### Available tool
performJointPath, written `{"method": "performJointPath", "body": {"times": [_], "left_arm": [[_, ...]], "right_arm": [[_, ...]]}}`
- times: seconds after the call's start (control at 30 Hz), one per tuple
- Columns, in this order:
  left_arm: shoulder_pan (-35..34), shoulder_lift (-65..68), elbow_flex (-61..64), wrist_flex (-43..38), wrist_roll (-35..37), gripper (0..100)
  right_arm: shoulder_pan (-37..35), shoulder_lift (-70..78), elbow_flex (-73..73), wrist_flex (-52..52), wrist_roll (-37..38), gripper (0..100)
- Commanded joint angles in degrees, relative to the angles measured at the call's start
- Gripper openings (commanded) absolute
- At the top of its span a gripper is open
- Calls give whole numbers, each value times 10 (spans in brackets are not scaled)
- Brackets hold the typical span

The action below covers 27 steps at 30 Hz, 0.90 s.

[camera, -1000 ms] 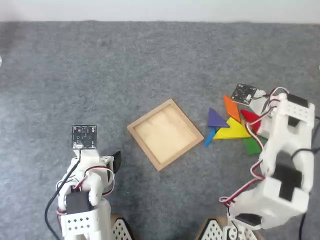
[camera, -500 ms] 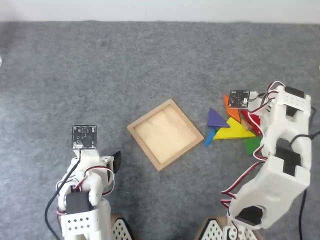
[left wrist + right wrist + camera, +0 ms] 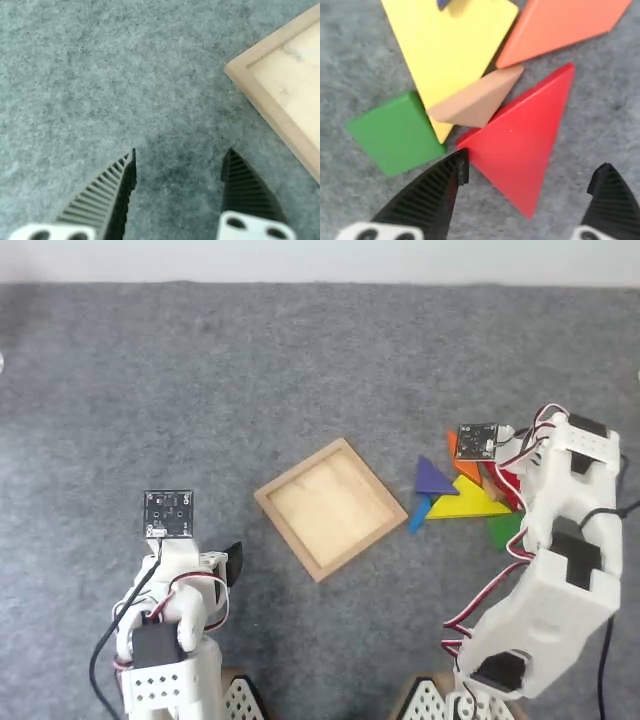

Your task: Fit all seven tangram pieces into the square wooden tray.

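Right claw (image 3: 534,164) is spread wide, straddling one point of the flat, glossy red triangle (image 3: 520,145). The red piece touches a tan triangle (image 3: 475,102), with the yellow triangle (image 3: 445,45) and green square (image 3: 395,132) alongside. Left claw (image 3: 181,154) is wide over the fuzzy grey worktop (image 3: 75,75), near a corner of the pale wooden tray (image 3: 260,95).

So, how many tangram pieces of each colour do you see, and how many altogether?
yellow piece: 1
orange piece: 1
red piece: 1
green piece: 1
tan piece: 1
purple piece: 1
blue piece: 1
Total: 7, all outside the tray
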Motion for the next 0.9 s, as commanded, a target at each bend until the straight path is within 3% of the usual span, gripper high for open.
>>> {"method": "performJointPath", "body": {"times": [0.0,0.27,0.5,0.63,0.87], "left_arm": [[-1,-12,-13,3,4,271],[0,-12,-13,3,4,271],[-1,-12,-13,3,4,271],[-1,-12,-13,3,4,271],[-1,-12,-13,3,4,271]], "right_arm": [[-15,16,60,-56,4,376],[-18,6,86,-148,-84,360],[-27,6,89,-154,-89,153],[-26,4,84,-144,-89,160],[-28,-1,86,-126,-91,266]]}}
